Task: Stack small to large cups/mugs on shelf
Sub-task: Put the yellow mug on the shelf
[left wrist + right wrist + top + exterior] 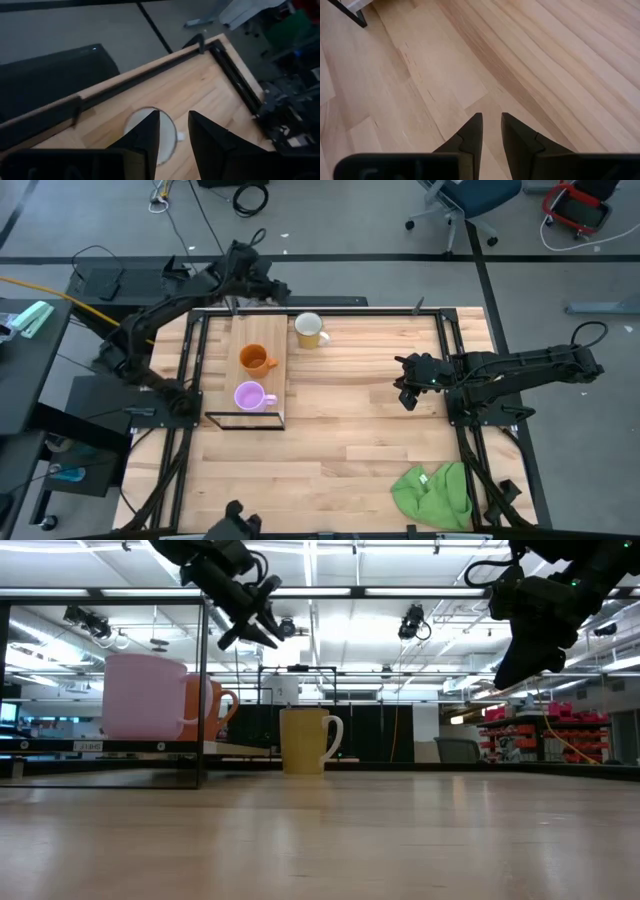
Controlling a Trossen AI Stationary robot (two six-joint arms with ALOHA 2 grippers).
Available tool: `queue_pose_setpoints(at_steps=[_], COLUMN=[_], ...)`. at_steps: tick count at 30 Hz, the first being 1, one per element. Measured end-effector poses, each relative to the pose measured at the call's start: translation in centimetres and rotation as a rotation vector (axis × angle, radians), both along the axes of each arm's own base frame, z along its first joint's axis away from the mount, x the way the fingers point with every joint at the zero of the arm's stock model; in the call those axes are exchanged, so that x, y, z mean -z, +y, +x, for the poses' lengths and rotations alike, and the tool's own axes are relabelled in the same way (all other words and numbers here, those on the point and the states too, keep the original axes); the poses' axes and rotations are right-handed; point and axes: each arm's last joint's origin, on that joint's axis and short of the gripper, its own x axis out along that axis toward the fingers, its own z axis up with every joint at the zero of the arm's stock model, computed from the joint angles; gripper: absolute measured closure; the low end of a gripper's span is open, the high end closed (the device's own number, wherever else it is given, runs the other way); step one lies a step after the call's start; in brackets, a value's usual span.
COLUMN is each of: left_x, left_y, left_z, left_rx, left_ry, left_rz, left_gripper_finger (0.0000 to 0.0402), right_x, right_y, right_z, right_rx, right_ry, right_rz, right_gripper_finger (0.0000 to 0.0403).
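The shelf (pixel 262 332) is a light-wood plank on a black wire frame at the table's left. The orange mug (pixel 255 360) and the light purple mug (pixel 249 396) stand upright on it. The cream mug (pixel 308 330) stands upright on the tabletop beside the shelf's far end. My left gripper (pixel 272 288) hangs open, high above the table's far edge. In its wrist view it (pixel 174 134) looks down on the cream mug (pixel 136 120). My right gripper (pixel 407 388) waits over the table's right half, raised, fingers a narrow gap apart (pixel 491 125).
A crumpled green cloth (pixel 435 490) lies at the table's near right corner. Black rails (pixel 455 350) run along the table's sides. Bare wood (pixel 350 420) lies between the shelf and my right gripper.
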Motion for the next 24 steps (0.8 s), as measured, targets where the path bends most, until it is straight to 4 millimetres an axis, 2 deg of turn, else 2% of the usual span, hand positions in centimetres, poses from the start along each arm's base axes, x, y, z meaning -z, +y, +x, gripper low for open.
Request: queue_pose_setpoints(at_steps=[6, 10, 16, 24], left_x=[-1.7, -1.8, 1.8, 5.5], left_y=[1.3, 1.8, 3.0, 4.3], left_z=[2.4, 4.0, 5.4, 6.8], left_rx=[0.054, 0.069, 0.073, 0.08], left_ry=[0.114, 0.254, 0.458, 0.534], left_rz=[-0.05, -0.121, -0.297, -0.339], left_gripper_finger=[0.0292, 0.0292, 0.0292, 0.0292], right_x=[0.0, 0.0, 0.0, 0.1], right_y=[0.0, 0.0, 0.0, 0.0], right_z=[0.0, 0.0, 0.0, -0.1], right_rx=[-0.002, -0.007, -0.008, -0.008], right_ry=[0.001, 0.003, 0.004, 0.013], right_rz=[-0.002, -0.006, -0.006, -0.007], right_gripper_finger=[0.0325, 0.0325, 0.0325, 0.0325])
